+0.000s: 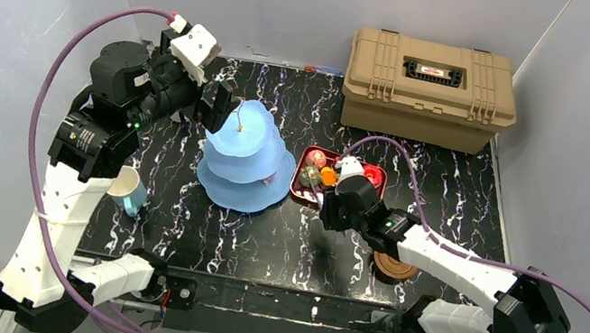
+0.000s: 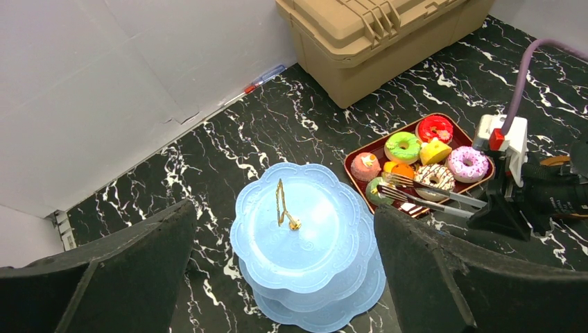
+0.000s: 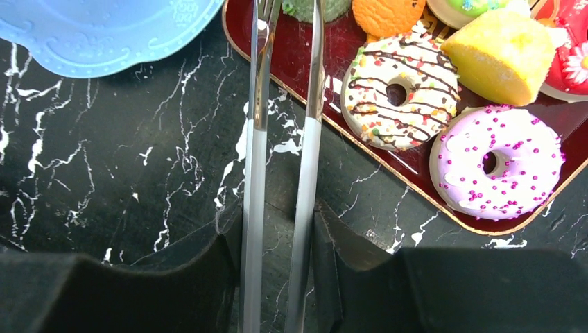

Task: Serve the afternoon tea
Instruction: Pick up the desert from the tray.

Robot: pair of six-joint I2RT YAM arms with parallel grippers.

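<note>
Gripping tongs [image 3: 255, 159], tips seemingly at a green donut [image 2: 376, 193], right hand [image 3: 277, 229]; left hand [image 1: 217, 107] released.

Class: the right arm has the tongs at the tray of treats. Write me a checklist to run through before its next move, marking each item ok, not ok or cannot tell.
1. The right gripper holds the tongs: ok, both tong arms sit between its fingers.
2. Tong tips reach the treats on the dark red tray: ok.
3. A treat caught between the tips: cannot tell, the tips leave the right wrist view.
4. Top tier of the blue stand free of treats: ok.
5. Way to the stand unobstructed: not ok, the open left gripper hovers by its top and may block.
</note>
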